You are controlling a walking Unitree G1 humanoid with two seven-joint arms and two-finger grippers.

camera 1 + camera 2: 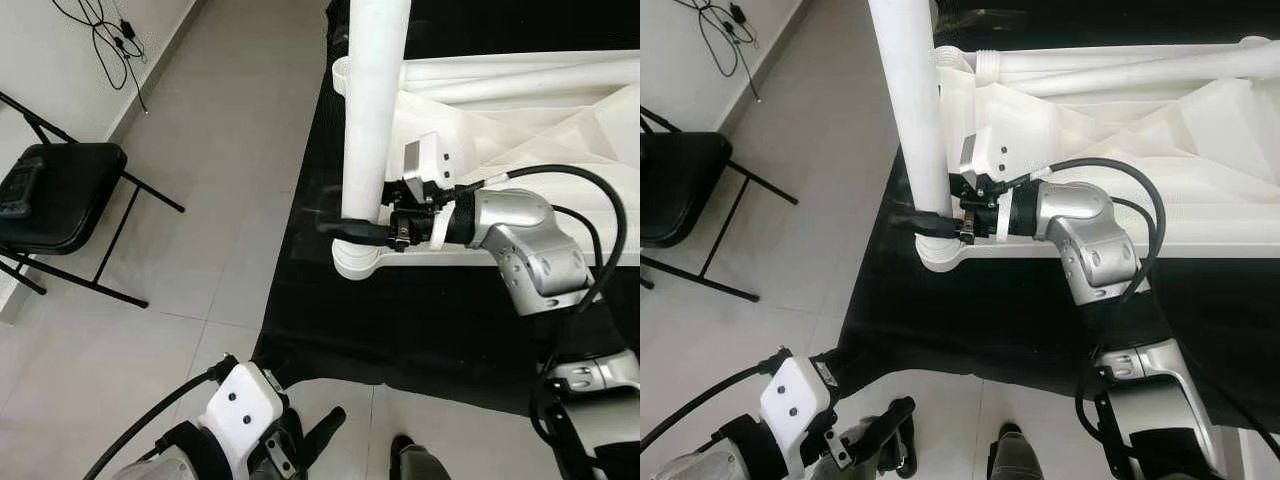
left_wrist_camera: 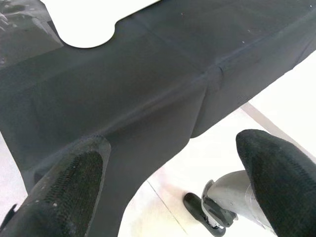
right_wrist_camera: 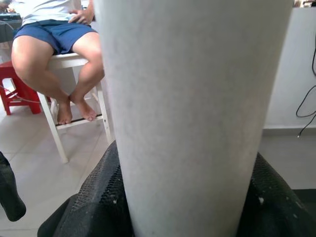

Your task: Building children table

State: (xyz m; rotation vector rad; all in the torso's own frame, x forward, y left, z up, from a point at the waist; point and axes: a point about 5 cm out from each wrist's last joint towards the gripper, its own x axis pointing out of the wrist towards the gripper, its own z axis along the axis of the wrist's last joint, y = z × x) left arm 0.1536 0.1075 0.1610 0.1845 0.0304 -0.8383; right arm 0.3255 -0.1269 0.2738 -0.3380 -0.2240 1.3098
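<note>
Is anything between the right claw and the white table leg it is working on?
Nothing visible: the right claw is already closed around the upright white cylindrical table leg, low down near the overturned white plastic tabletop. The left claw hangs open above the floor.

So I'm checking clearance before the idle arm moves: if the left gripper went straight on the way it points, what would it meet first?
Probably the black cloth on the work table, ahead between the open left gripper fingers; depth is unclear.

Tiled floor (image 1: 230, 150) and a work table with black cloth (image 1: 420, 320).
The cloth lies over the work table; the upturned white tabletop (image 1: 520, 130) rests on it. A black folding chair (image 1: 60, 200) stands beside it.
</note>
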